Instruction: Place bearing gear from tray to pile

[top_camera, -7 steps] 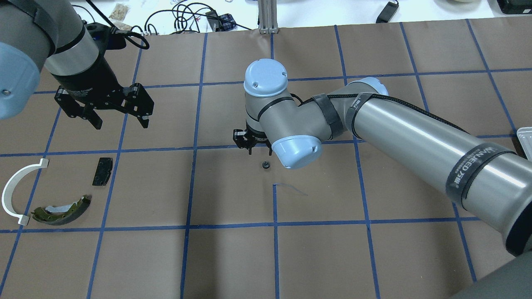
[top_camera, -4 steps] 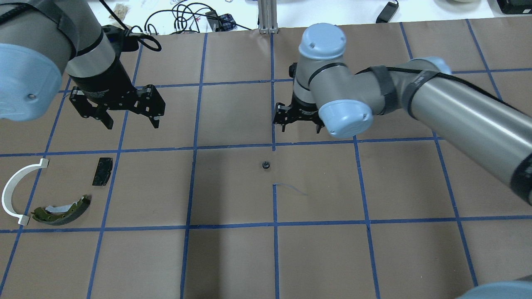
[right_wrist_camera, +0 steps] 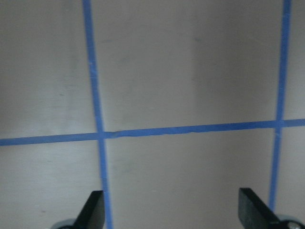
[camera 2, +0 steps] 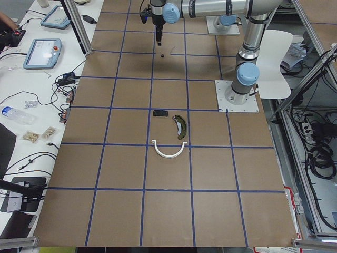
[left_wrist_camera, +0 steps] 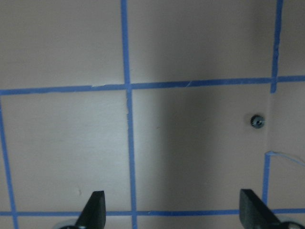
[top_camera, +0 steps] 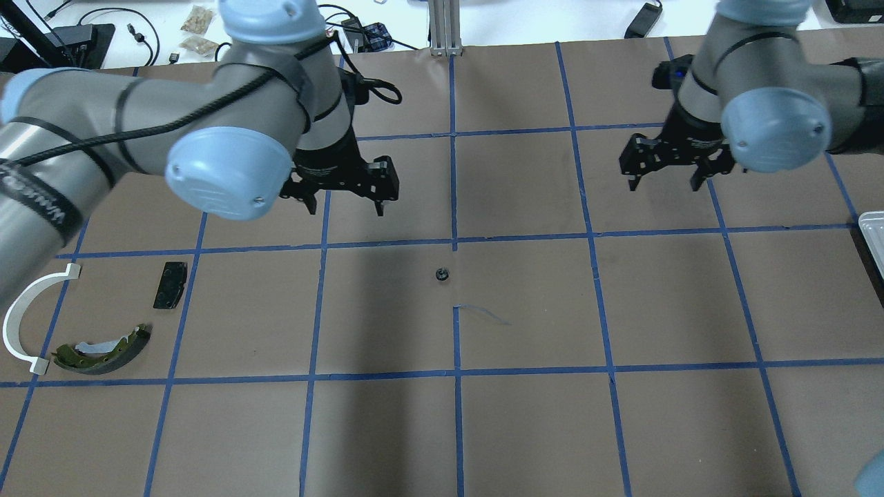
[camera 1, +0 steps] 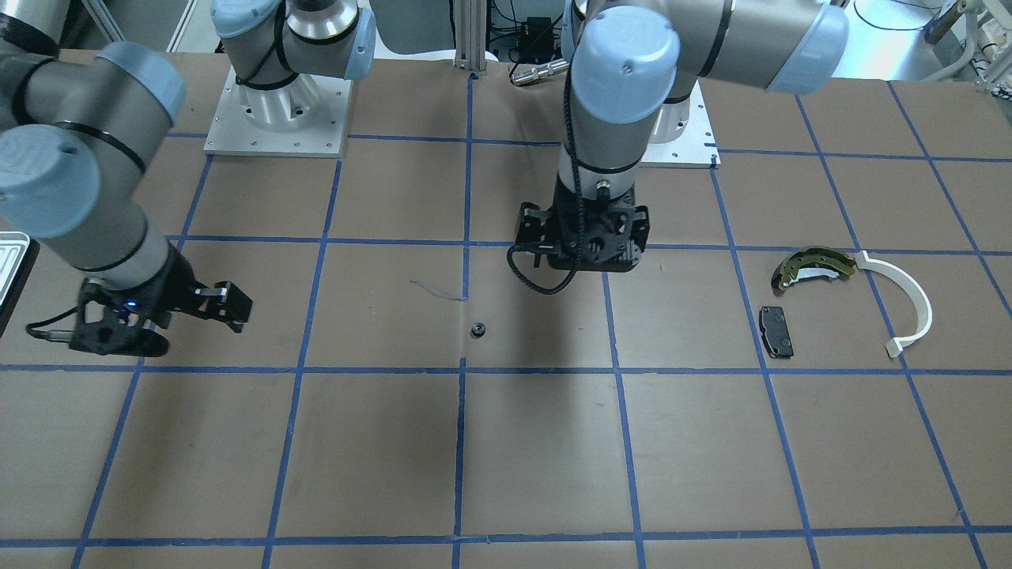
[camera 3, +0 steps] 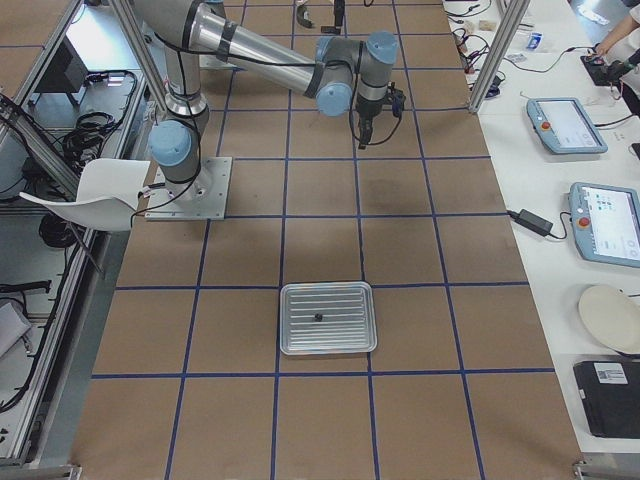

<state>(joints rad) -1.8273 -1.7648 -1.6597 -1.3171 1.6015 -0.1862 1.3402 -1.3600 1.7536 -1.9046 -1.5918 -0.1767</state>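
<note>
A small dark bearing gear [top_camera: 442, 275] lies alone on the brown table near its middle; it also shows in the left wrist view [left_wrist_camera: 257, 121]. My left gripper [top_camera: 345, 206] is open and empty, above the table to the gear's left and farther back. My right gripper [top_camera: 663, 185] is open and empty, far right of the gear. The pile lies at the left: an olive brake shoe [top_camera: 103, 348], a black brake pad [top_camera: 170, 284] and a white half-ring [top_camera: 27, 310]. The silver tray [camera 3: 327, 318] holds another small dark part [camera 3: 318, 317].
The table is brown paper with a blue tape grid. The tray's corner [top_camera: 873, 238] shows at the right edge of the overhead view. Cables and small items lie beyond the far edge. The left arm's elbow hangs over the left rear of the table.
My right gripper has moved off the gear, up and far to the right. My left gripper has moved right toward the middle. The gear has stayed where it lay.
</note>
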